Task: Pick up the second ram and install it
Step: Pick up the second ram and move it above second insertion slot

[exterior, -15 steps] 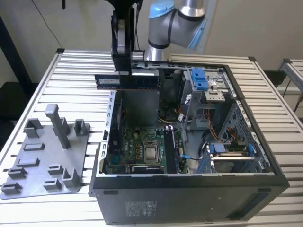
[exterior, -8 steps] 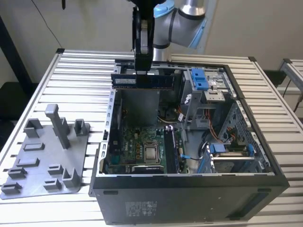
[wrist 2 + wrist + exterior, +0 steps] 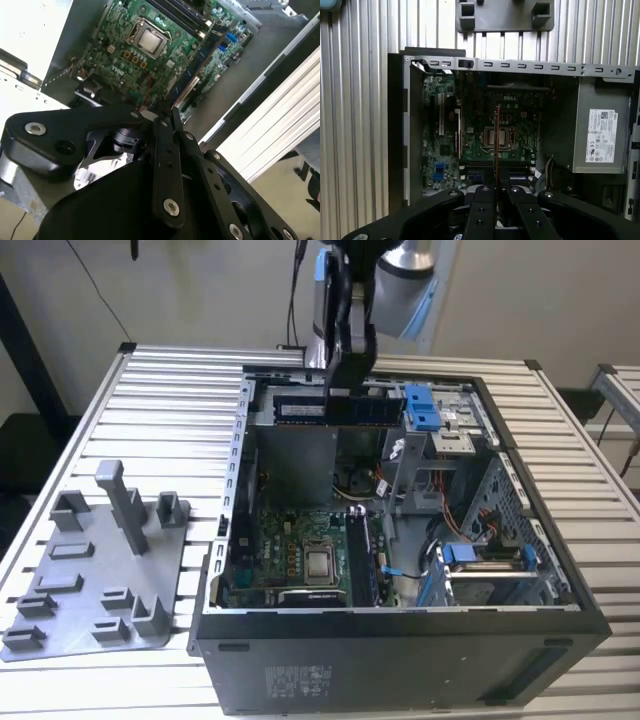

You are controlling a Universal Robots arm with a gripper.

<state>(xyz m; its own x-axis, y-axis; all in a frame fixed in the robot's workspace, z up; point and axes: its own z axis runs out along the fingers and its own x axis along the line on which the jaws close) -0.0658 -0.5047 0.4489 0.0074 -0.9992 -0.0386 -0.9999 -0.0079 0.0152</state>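
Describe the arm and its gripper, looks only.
The arm is silver-grey and rounded, with light blue joint caps. The gripper is matte black, built of flat linkage bars pinned with round silver screws and narrowing to slim fingers.

A white label [image 3: 601,135] on the power supply [image 3: 567,125] carries fine print — too small to read; likewise the white print [image 3: 298,678] on the case front [image 3: 420,665].

The gripper [image 3: 350,392] hangs above the far edge of the open computer case [image 3: 400,655]. It appears clamped on the middle of the second ram [image 3: 300,410], which is held level on its long edge. The motherboard [image 3: 300,560] lies on the case floor. A grey fixture plate [image 3: 95,580] rests beside the case, on the exterior view's left.
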